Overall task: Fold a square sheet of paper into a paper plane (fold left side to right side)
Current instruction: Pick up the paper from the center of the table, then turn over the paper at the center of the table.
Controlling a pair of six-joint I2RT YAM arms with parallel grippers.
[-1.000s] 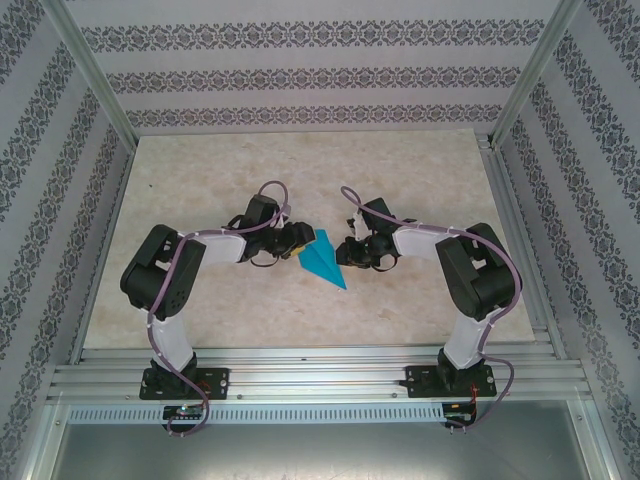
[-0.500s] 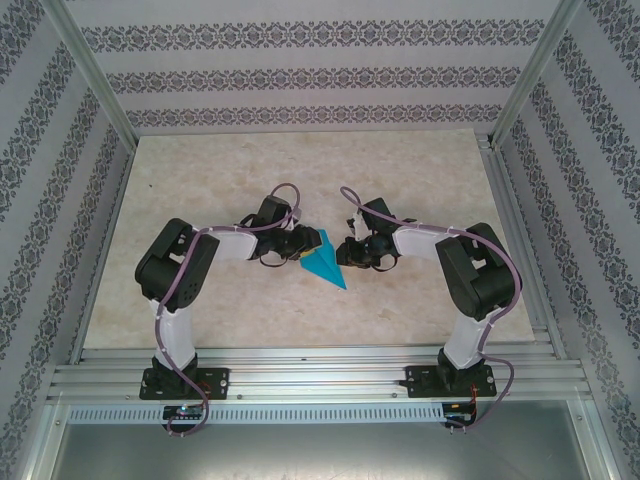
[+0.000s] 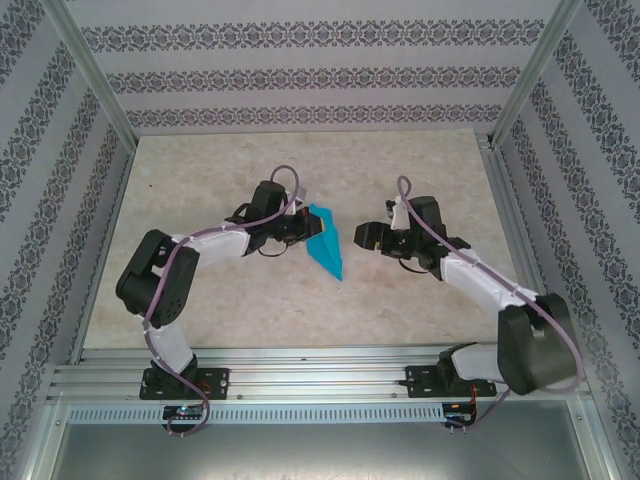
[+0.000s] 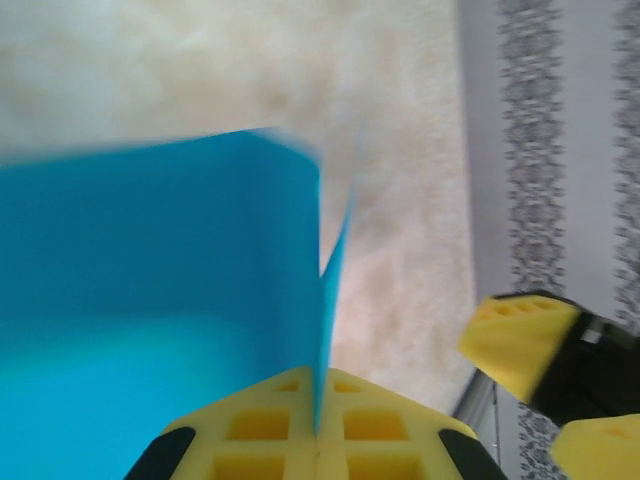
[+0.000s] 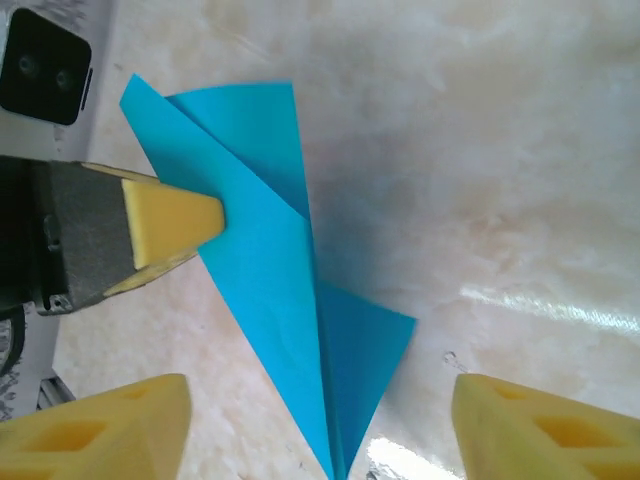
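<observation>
In the top view the left arm bends up from the lower left toward centre, the left gripper (image 3: 298, 228) pinched tight on the paper plane (image 3: 326, 245). The right arm stretches from the lower right; the right gripper (image 3: 368, 236) stands spread wide, gripping nothing.

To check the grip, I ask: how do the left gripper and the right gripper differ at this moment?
The left gripper is shut on the paper plane; the right gripper is open and holds nothing. The left gripper touches the paper; the right gripper stands apart from it, on its other side. Both have yellow fingers.
</observation>
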